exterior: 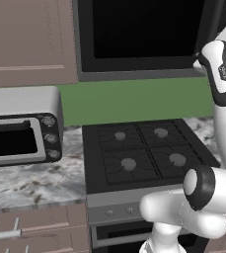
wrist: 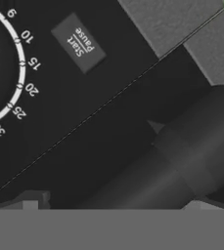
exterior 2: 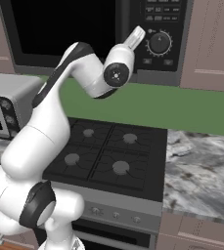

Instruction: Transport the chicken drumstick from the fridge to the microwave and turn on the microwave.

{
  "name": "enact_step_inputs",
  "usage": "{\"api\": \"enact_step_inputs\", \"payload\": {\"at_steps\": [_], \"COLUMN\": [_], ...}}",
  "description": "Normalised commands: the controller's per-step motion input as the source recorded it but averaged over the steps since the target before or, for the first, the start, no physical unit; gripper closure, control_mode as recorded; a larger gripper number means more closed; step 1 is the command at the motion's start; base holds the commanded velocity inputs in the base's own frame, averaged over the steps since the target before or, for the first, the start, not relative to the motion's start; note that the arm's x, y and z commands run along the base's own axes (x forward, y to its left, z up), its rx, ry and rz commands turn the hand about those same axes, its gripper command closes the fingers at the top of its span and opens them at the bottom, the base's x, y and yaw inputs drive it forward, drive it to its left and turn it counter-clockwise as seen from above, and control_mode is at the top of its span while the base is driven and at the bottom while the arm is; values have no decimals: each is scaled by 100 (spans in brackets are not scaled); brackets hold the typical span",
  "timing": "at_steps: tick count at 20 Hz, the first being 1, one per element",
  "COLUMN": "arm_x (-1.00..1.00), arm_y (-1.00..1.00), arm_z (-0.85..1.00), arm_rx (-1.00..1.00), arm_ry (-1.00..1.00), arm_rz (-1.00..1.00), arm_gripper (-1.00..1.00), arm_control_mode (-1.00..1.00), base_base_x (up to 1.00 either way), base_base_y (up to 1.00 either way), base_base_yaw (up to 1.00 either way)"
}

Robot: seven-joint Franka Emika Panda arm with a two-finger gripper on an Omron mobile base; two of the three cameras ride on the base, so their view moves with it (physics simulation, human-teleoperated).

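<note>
- The wide dark grey microwave (exterior 2: 89, 36) with its black glass door hangs above the black four-burner stove (exterior 2: 106, 154), its door closed.
- The white arm's two-finger gripper (exterior 2: 137, 35) is raised against the black control strip (exterior 2: 160, 34), beside the round timer dial (exterior 2: 160, 43).
- In the hand view, the grey "Start Pause" button (wrist: 78, 43) lies close ahead; I cannot tell whether the fingers are spread or closed.
- A silver toaster oven (exterior: 23, 126) sits on the marble counter (exterior: 30, 185), left of the stove.

I work in a home kitchen: a black four-burner stove (exterior: 144, 153) sits in a marbled stone counter (exterior 2: 201, 171), a microwave (exterior: 139, 37) hangs above it between brown wooden cabinets (exterior: 28, 42), and a silver toaster oven (exterior: 23, 126) stands against the green backsplash (exterior: 134, 101).
</note>
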Motion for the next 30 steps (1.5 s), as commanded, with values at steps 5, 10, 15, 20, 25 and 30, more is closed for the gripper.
{"api": "enact_step_inputs", "payload": {"at_steps": [5, 10, 15, 20, 25, 30], "arm_x": [-8, -1, 0, 0, -5, -7], "arm_y": [5, 13, 10, 0, 0, -11], "arm_z": [3, 0, 0, 8, 4, 0], "arm_rx": [13, 25, 25, 18, 17, 15], "arm_ry": [0, 0, -1, -2, -2, -7], "arm_rz": [-9, -7, 0, 0, 0, 0], "arm_gripper": [-100, -100, -100, -100, -100, -100], "arm_control_mode": [-100, -100, -100, -100, -100, -100], "base_base_x": [0, 0, 0, 0, 0, 0], "base_base_y": [0, 0, 0, 0, 0, 0], "base_base_yaw": [0, 0, 0, 0, 0, 0]}}
